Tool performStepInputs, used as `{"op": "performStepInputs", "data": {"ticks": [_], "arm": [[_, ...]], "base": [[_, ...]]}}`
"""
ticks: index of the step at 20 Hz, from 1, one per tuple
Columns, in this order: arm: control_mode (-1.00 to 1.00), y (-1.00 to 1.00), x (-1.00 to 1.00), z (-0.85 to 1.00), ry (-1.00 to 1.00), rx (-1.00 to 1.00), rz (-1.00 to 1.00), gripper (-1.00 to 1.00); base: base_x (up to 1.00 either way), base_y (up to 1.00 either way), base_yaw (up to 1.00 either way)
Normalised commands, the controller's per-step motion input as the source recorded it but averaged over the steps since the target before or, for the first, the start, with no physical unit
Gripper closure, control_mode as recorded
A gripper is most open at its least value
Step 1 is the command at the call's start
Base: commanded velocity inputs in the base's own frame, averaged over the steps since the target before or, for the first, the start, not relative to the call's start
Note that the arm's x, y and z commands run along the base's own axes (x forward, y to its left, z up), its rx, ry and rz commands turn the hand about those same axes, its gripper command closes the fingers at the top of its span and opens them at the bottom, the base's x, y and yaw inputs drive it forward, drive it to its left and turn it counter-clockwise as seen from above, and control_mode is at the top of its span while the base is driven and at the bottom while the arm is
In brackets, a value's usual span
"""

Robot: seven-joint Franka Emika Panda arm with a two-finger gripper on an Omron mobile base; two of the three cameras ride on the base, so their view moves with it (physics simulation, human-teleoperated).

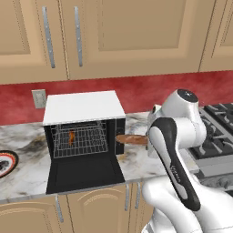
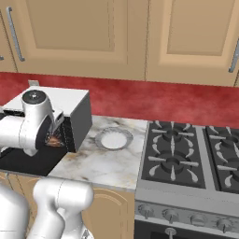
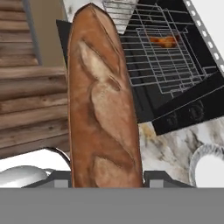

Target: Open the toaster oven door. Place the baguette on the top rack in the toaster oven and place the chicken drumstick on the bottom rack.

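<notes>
A: We're facing the toaster oven [image 1: 84, 107] with the toaster oven door [image 1: 84, 173] lying flat open at six o'clock of the cavity. The chicken drumstick [image 1: 71, 138] is sitting inside already; which shelf, we can't tell.

B: And we're carrying the baguette [image 3: 103, 105] in the gripper [image 3: 106, 181], jaws partly closed against its sides, at three o'clock of the oven.

A: So we're aiming for the top rack [image 3: 151, 41]. We're judging the loaf should be turned end-first, level, above the wires.

B: Agreed, and we're keeping it clear of the oven's side wall [image 2: 81, 122] and the plate [image 2: 113, 138].
</notes>
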Motion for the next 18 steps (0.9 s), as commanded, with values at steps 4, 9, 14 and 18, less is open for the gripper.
{"op": "performStepInputs", "data": {"ticks": [4, 9, 14, 18], "arm": [[-1.0, 0.99, -0.03, 0.39, 0.06, 0.0, 0.16, 1.0], [-1.0, 1.0, 0.02, 0.15, 0.05, 0.0, 0.17, 1.0], [-1.0, 0.76, 0.2, 0.0, 0.04, 0.0, 0.11, 1.0], [-1.0, 0.3, 0.19, -0.05, 0.01, 0.0, 0.06, 1.0]], "base": [[0.0, 0.0, 0.0], [0.0, 0.0, 0.0], [0.0, 0.0, 0.0], [0.0, 0.0, 0.0]]}}
